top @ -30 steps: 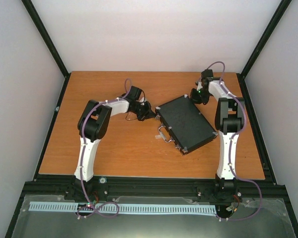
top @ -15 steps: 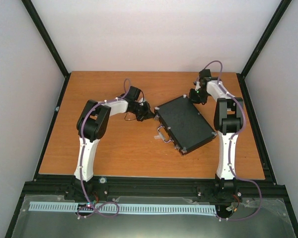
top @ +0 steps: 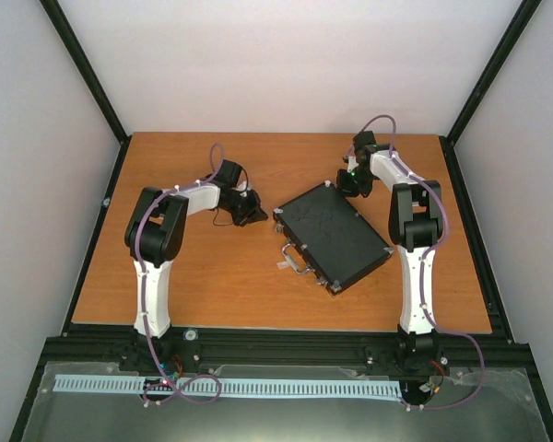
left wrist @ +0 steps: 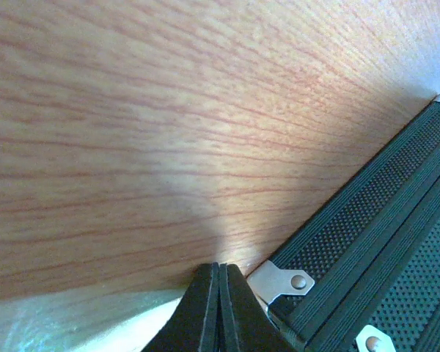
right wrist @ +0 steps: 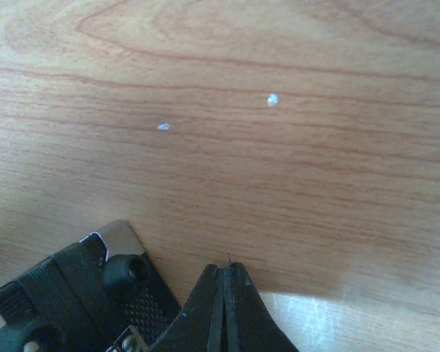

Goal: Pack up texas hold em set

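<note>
On the wooden table [top: 212,285], right of centre, lies the closed black case [top: 336,238], its handle [top: 293,261] on the near side. By its far corners sit the left gripper [top: 256,215] and the right gripper [top: 345,187], both pinched shut and holding nothing. Any nudge probably wants slow, even pressure so the case does not spin.

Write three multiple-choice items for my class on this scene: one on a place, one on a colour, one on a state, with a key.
1. Where does the case lie?
A) on top of an arm
B) flat on the table
C) lifted in the air

2. What colour is the case's top?
A) black
B) red
C) white

3. How does the left gripper stand?
A) wide open
B) clamped on the handle
C) shut, holding nothing

Key: 1 B, it rests on the wood; 2 A, its top is black; 3 C, the wrist view shows the fingers pressed together.
</note>
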### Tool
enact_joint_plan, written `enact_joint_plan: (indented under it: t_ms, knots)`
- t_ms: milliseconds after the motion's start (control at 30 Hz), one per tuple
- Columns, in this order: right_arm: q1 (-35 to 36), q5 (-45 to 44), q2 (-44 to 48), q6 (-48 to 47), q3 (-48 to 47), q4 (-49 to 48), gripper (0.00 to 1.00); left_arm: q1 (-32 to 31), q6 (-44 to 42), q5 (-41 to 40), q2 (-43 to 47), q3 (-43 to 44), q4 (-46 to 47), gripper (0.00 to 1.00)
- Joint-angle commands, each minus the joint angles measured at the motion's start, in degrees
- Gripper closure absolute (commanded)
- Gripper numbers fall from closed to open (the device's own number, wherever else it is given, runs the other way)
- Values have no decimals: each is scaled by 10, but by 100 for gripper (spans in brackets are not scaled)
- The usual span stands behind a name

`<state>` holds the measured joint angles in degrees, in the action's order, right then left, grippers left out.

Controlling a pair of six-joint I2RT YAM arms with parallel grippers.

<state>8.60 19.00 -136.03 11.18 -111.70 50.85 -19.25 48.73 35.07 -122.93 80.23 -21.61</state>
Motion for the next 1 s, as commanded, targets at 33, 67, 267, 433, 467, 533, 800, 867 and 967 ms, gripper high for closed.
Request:
enact_joint_plan:
  t_ms: [33,67,267,433,467,533,800,867,967]
  knots:
    - [8,16,-7,-8,-1,32,97,4,-14,-13,-2,-9,-16,99]
    - [8,15,-7,-10,-2,34,97,4,-7,-5,4,-16,-7,99]
    - [8,16,-5,-12,-1,35,97,3,-8,64,96,-75,45,99]
    - [8,15,-8,-12,0,34,97,-9,-19,120,126,-92,55,99]
    - [8,15,-7,-12,0,34,97,-12,-16,126,125,-95,60,99]
    - [8,14,-9,-13,0,35,97,-16,-12,134,116,-99,71,99]
    - [8,14,-9,-14,1,36,97,-26,-24,152,93,-110,79,99]
    - [8,16,-9,-13,0,35,97,-26,-34,155,93,-114,70,99]
    - [8,16,-10,-13,0,35,97,-26,-43,156,88,-119,67,99]
